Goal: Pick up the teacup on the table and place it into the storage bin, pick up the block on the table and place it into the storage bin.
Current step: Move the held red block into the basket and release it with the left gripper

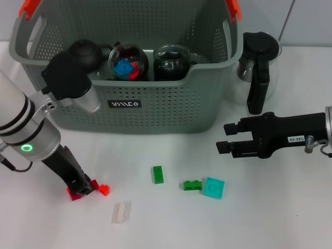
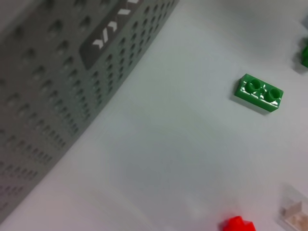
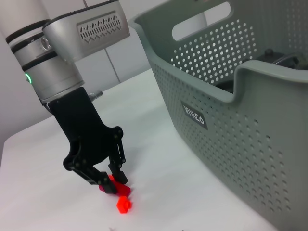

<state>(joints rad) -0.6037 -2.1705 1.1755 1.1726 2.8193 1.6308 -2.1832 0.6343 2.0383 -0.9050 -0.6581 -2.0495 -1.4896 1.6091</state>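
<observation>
**Left gripper down on the red block, near left of the table**

The storage bin (image 1: pixel 155 111) fills the far side of the table (image 1: pixel 249 218); it already holds dark teapots and a glass cup with coloured pieces in it. I see no teacup out on the tabletop.

My left gripper (image 1: pixel 81 188) is down at the near left, its fingers narrowed around a red block (image 3: pixel 109 185), pinching it across its sides. I judge the block light, rigid and smooth plastic, so a firm, square pinch low on the flat sides should keep it from twisting out. A smaller red piece (image 1: pixel 104 190) lies just to its right, close enough to get nudged.

My right gripper (image 1: pixel 224 138) hovers over the right of the table, jaws apart, holding nothing.

The fingers cover most of the block, and I cannot tell whether it has left the surface.
</observation>
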